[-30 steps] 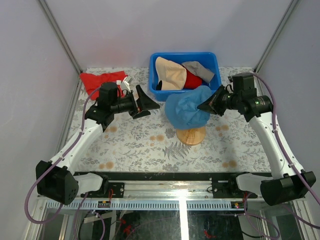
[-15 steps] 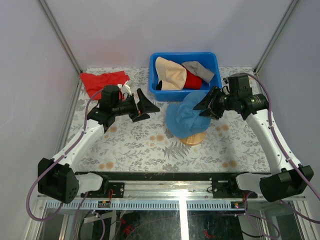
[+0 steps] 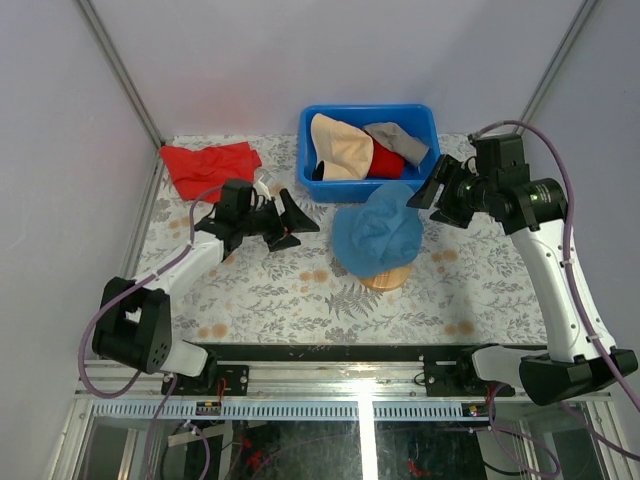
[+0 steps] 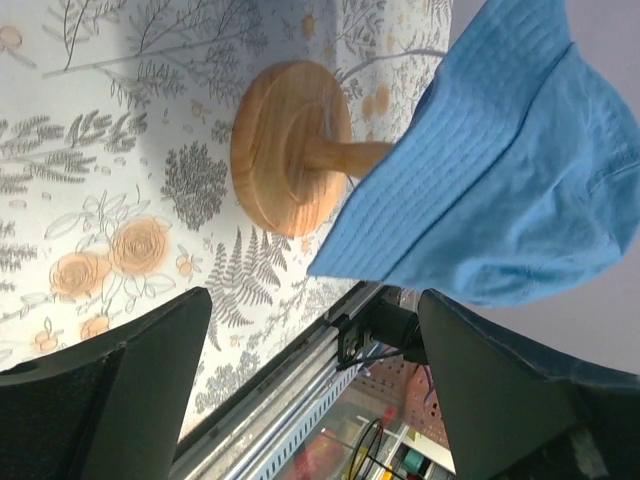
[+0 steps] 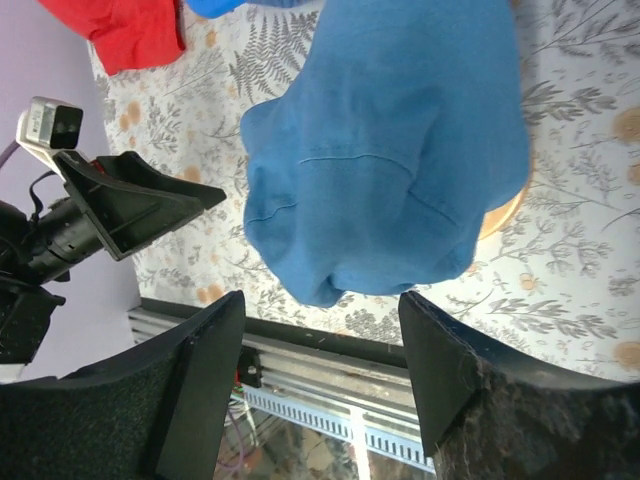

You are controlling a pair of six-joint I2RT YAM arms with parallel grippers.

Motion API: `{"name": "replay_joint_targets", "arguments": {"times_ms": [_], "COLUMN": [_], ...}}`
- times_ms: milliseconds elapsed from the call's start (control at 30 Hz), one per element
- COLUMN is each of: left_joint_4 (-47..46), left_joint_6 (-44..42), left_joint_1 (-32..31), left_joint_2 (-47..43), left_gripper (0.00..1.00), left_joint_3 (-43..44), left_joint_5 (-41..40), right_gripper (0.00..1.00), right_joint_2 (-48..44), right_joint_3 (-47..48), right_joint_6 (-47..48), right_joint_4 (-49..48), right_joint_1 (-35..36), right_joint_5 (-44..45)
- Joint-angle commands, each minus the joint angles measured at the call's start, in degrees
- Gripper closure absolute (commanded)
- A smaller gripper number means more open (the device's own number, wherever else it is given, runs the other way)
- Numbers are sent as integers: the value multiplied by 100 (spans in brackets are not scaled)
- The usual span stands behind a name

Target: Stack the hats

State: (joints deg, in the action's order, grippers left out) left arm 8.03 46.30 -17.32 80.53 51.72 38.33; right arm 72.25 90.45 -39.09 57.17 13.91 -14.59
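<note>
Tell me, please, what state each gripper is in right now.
Left gripper: open, holding nothing.
Right gripper: open, holding nothing.

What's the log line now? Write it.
blue hat on stand | left jaws open | right jaws open | three hats in bin

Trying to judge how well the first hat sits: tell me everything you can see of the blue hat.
The blue hat is soft fabric, bucket-shaped, its brim ribbed with stitching rows, a seam line crossing the crown. It hangs rumpled and lopsided on the wooden stand, whose stem runs up into it and whose round base shows beneath. The blue bin lies just behind. The open left hand and right hand flank it without touching.
</note>
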Motion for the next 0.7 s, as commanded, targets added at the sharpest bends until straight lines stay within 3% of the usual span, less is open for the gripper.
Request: {"name": "replay_joint_targets", "arguments": {"times_ms": [0, 200, 533, 633, 667], "left_joint_4": [-1318, -2361, -3132, -3393, -3448], "left_joint_6": [125, 382, 713, 926, 959], "left_joint_1": [-12, -212, -525, -540, -555], "left_joint_2": [233, 541, 1566, 1624, 1658], "left_gripper": [17, 20, 23, 28, 33], "left_joint_3": [-23, 51, 506, 471, 470], "left_joint_5": [40, 111, 876, 932, 954], "right_gripper": [29, 28, 28, 28, 28], "right_joint_2": [-302, -650, -616, -628, -643], "right_joint_3": [83, -461, -656, -829, -929], "right_joint_6": [536, 856, 1220, 1254, 1256], "right_joint_4": [312, 131, 182, 129, 90], "right_joint_1": [-342, -1316, -1665, -1722, -1737], "right_joint_5": [280, -643, -723, -725, -741]}}
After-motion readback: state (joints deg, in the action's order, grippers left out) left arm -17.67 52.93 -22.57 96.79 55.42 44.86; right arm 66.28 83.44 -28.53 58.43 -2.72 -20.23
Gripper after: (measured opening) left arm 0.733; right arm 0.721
